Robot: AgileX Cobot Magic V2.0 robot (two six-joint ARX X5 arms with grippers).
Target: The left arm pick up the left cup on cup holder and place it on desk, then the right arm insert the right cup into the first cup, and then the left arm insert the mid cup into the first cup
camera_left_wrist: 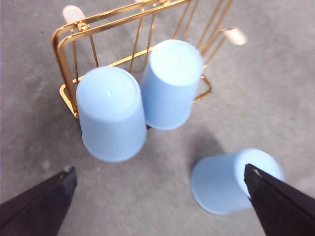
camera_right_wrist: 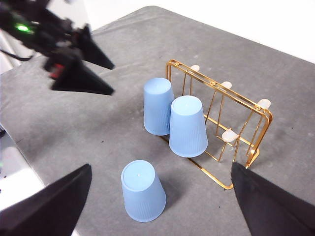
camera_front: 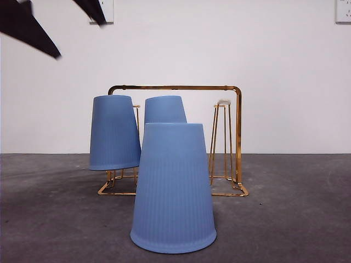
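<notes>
One blue cup (camera_front: 173, 189) stands upside down on the desk (camera_front: 296, 219), in front of the gold cup holder (camera_front: 175, 87). Two more blue cups hang upside down on its pegs: one at the left (camera_front: 114, 131), one in the middle (camera_front: 164, 109). In the left wrist view these are the near cup (camera_left_wrist: 110, 113) and the farther cup (camera_left_wrist: 170, 83), with the desk cup (camera_left_wrist: 231, 179) apart from them. My left gripper (camera_front: 80, 38) hovers open and empty, off to the left of the holder. The right gripper (camera_right_wrist: 161, 169) is open and empty, high over the desk cup (camera_right_wrist: 142, 191).
The holder's right-hand peg (camera_front: 224, 102) with its pale tip is bare. A white wall with two sockets (camera_front: 343, 11) stands behind the desk. The desk's edge (camera_right_wrist: 15, 162) shows in the right wrist view, below the left arm (camera_right_wrist: 54, 39).
</notes>
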